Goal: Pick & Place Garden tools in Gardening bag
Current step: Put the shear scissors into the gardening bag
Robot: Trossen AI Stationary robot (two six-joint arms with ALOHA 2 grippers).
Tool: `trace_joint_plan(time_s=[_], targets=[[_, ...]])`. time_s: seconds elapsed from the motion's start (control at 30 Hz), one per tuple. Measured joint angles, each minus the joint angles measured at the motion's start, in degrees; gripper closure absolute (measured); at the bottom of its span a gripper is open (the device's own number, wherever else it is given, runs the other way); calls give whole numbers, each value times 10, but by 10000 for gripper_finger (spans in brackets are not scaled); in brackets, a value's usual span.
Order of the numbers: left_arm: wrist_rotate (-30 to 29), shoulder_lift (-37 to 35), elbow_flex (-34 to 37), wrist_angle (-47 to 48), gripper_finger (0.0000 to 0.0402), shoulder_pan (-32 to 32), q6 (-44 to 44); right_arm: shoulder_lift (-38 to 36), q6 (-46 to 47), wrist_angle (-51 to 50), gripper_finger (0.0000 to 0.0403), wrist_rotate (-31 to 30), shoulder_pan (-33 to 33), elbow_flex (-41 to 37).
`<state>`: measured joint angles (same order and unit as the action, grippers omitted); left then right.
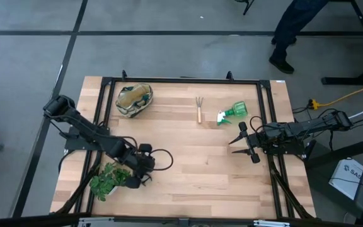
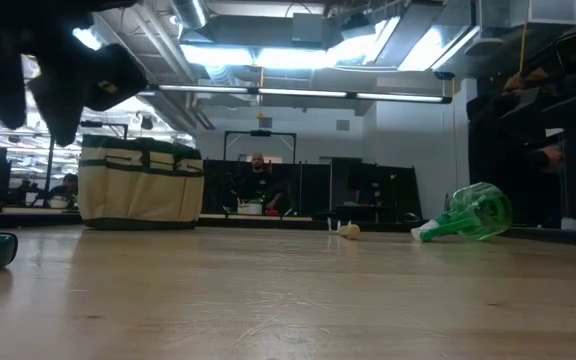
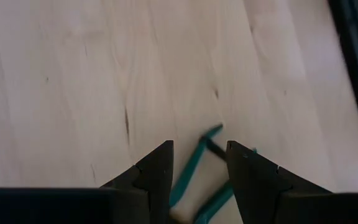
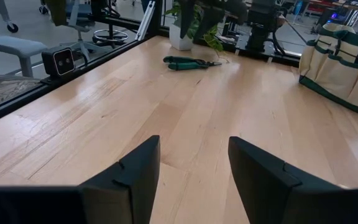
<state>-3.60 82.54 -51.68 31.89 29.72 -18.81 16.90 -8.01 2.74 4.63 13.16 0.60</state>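
Gardening bag (image 1: 134, 100): soft fabric tote, cream panels with dark green trim and outer pockets; stands upright at the far left of the table, mouth open upward, tan inside.
Hand rake (image 1: 198, 108): three metal prongs, pale wooden handle; lies flat at far centre, between bag and spray bottle, apart from both.
Spray bottle (image 1: 234, 113): translucent green plastic, on its side, nozzle toward the rake; in the low view (image 2: 471, 214) rests tilted on the wood.
Pruning shears (image 4: 188, 62): dark with green grips, flat on the table near the plant; in the left wrist view (image 3: 197, 177) the green handles show directly beneath the fingers.
Writing: none legible on any tool or the bag; white box with partly readable dark print on the floor at right (image 1: 347, 174).
Left gripper (image 1: 145, 165): near left of the table, just beside the plant, over the shears; fingers (image 3: 154, 171) parted, astride the green handles, no contact visible.
Right gripper (image 1: 242, 140): right side of the table, near the spray bottle but clear of it; fingers (image 4: 135, 171) spread, grasping nothing.
Plant (image 1: 109, 180): leafy green, white pot, near-left corner.
Table (image 1: 194, 170): pale wood planks, visible grain, black metal frame.
Background: person seated beyond the far edge (image 2: 258, 185); another person's dark legs on the floor (image 1: 292, 31).
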Motion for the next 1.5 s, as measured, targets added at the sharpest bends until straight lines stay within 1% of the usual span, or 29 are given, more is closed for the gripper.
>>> trace_joint_plan(time_s=[0.17, 0.47, 0.6, 0.87, 1.27, 1.37, 1.5], targets=[[-24, 18, 0, 15, 258, 18, 5, 0, 0, 0, 210, 0, 0, 0], [-10, 86, 0, 12, 258, 29, 9, 0, 0, 0, 210, 0, 0, 0], [-16, 109, 0, 11, 258, 29, 10, 0, 0, 0, 210, 0, 0, 0], [-2, 149, -2, 6, 258, 30, 0, 0, 0, 0, 210, 0, 0, 0], [-14, 158, -2, 1, 259, 32, 0, 0, 0, 0, 210, 0, 0, 0], [-19, 158, -1, 0, 271, 33, 0, 0, 0, 0, 210, 0, 0, 0], [-19, 159, -1, -1, 302, 33, 0, 0, 0, 0, 210, 0, 0, 0]])
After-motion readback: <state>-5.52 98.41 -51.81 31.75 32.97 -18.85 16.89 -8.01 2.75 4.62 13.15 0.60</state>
